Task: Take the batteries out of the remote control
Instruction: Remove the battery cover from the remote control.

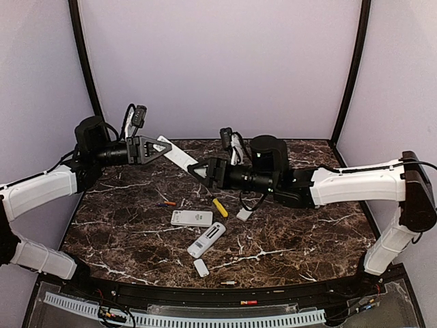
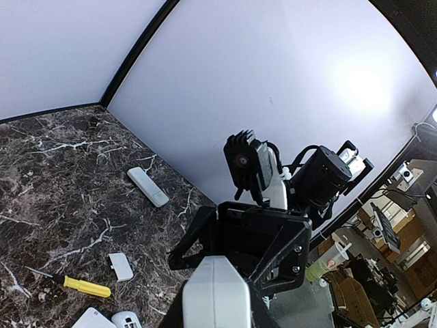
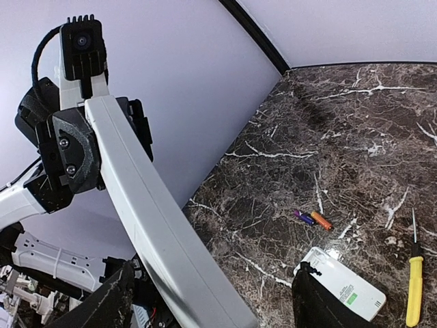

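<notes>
the left gripper (image 1: 156, 146) is clamped on one end of a long white plastic remote control (image 1: 177, 155), holding it in the air above the dark veined marble table (image 1: 307, 232). the remote slants down to the right gripper (image 1: 196, 168), whose jaws sit around its other end; i cannot tell whether they pinch it or stand slightly apart. on the table below, two tiny batteries (image 1: 167, 203), one orange and one purple, lie close together, left of a flat white rectangular remote (image 1: 191, 218). a slim white remote (image 1: 206, 240) lies just below that, a yellow-handled screwdriver (image 1: 220, 208) just right, and a small white cover (image 1: 244, 214) further right.
</notes>
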Controlling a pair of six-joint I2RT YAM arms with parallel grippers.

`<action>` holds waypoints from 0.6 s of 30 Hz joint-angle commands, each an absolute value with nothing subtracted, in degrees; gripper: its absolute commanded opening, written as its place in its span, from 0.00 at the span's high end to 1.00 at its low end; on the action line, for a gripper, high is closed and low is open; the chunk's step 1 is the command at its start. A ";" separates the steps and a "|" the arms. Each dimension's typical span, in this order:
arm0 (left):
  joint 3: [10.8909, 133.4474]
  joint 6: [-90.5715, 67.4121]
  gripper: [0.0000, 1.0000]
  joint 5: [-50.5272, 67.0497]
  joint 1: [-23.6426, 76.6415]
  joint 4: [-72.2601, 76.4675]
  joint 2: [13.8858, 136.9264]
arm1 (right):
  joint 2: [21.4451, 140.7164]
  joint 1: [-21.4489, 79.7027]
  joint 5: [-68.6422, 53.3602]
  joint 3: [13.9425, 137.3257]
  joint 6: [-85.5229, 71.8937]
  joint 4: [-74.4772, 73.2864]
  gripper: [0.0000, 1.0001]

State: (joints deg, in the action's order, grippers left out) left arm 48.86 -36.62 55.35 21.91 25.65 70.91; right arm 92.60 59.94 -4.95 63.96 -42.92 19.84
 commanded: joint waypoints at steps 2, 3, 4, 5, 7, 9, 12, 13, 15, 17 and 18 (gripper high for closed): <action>48.08 -37.85 1.00 57.63 21.80 29.30 69.75 | 93.42 59.85 -6.38 65.78 -43.64 23.32 0.27; 48.08 -37.94 1.00 57.76 21.80 29.41 69.78 | 93.43 59.84 -6.21 65.82 -43.63 23.40 0.30; 48.08 -37.91 1.00 57.81 21.80 29.47 69.74 | 93.46 59.81 -6.05 65.90 -43.65 23.58 0.31; 48.08 -37.84 1.00 57.78 21.80 29.41 69.72 | 93.50 59.84 -5.93 65.92 -43.60 23.71 0.32; 48.03 -37.66 1.00 57.68 21.80 29.19 69.70 | 93.58 59.84 -5.93 66.11 -43.43 23.80 0.33; 48.07 -37.61 1.00 57.66 21.80 29.11 69.64 | 93.86 59.85 -6.12 66.58 -43.28 23.43 0.35; 48.08 -37.62 1.00 57.62 21.80 29.14 69.61 | 94.58 59.78 -6.46 67.09 -43.40 22.97 0.39; 48.08 -37.62 1.00 57.71 21.80 29.13 69.61 | 94.76 59.82 -6.50 67.19 -43.55 22.94 0.41; 48.08 -37.62 1.00 57.77 21.80 29.02 69.69 | 95.08 59.85 -6.34 67.32 -43.77 22.65 0.48; 48.08 -37.61 1.00 57.80 21.80 29.06 69.68 | 95.50 59.81 -6.33 67.64 -43.98 22.28 0.54; 48.08 -37.61 1.00 57.77 21.80 29.08 69.69 | 95.72 59.85 -6.28 67.76 -44.02 22.16 0.57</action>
State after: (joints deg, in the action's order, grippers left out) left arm 48.56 -37.30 56.58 21.91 26.98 70.91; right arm 94.19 59.94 -6.04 66.00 -43.97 21.50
